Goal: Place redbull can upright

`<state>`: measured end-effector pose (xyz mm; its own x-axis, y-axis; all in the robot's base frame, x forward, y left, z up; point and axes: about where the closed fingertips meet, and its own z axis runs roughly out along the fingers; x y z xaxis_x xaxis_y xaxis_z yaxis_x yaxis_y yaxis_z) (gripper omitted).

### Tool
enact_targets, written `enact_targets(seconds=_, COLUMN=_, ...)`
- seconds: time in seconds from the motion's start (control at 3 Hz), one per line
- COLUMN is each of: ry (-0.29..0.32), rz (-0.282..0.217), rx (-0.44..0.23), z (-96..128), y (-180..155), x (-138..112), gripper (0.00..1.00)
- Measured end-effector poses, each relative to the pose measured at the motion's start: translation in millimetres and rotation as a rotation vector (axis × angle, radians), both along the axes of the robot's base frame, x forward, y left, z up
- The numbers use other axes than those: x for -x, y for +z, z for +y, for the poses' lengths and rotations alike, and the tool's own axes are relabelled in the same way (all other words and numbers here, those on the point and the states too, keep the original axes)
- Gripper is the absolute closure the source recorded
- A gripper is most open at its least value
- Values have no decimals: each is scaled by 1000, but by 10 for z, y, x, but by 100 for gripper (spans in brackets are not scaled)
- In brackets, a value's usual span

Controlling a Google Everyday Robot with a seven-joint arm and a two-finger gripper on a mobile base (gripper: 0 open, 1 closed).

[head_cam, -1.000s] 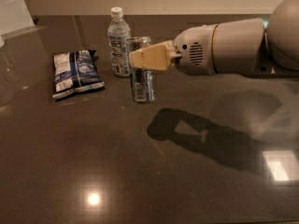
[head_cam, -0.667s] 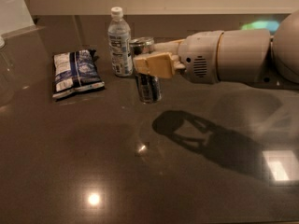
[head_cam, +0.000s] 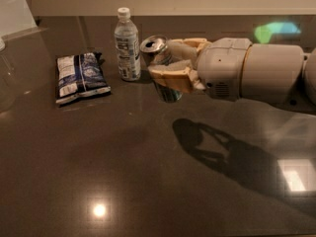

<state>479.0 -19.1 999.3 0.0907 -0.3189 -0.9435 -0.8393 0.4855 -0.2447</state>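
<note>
The redbull can (head_cam: 157,53) is a slim silver-and-blue can with a silver pull-tab top. My gripper (head_cam: 170,60) is shut on it, one tan finger (head_cam: 170,77) in front and one behind. The can is held above the dark table (head_cam: 123,172), tilted with its top leaning left toward the water bottle. Its lower end (head_cam: 168,94) shows below the front finger. The arm comes in from the right.
A clear water bottle (head_cam: 127,44) with a white cap stands just left of the can. A blue-and-white snack bag (head_cam: 80,77) lies further left. A clear container edge (head_cam: 6,78) is at the far left. The arm's shadow (head_cam: 232,157) falls on the table.
The can has been tilted, its top now leaning left. The gripper and arm have shifted slightly right with it.
</note>
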Motion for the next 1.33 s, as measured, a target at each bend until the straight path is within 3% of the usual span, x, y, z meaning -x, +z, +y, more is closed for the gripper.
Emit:
enact_targets(seconds=0.33, ry=21, rz=-69, rx=-9, z=-110, y=-90, x=-57, gripper=100)
enact_targets(seconds=0.67, ry=38, rz=-57, rx=-57, z=-193, y=-217, x=-163, gripper=100)
enact_targets(seconds=1.33, ry=54, rz=22, rx=-145, z=-316, y=-465, x=-362, gripper=100)
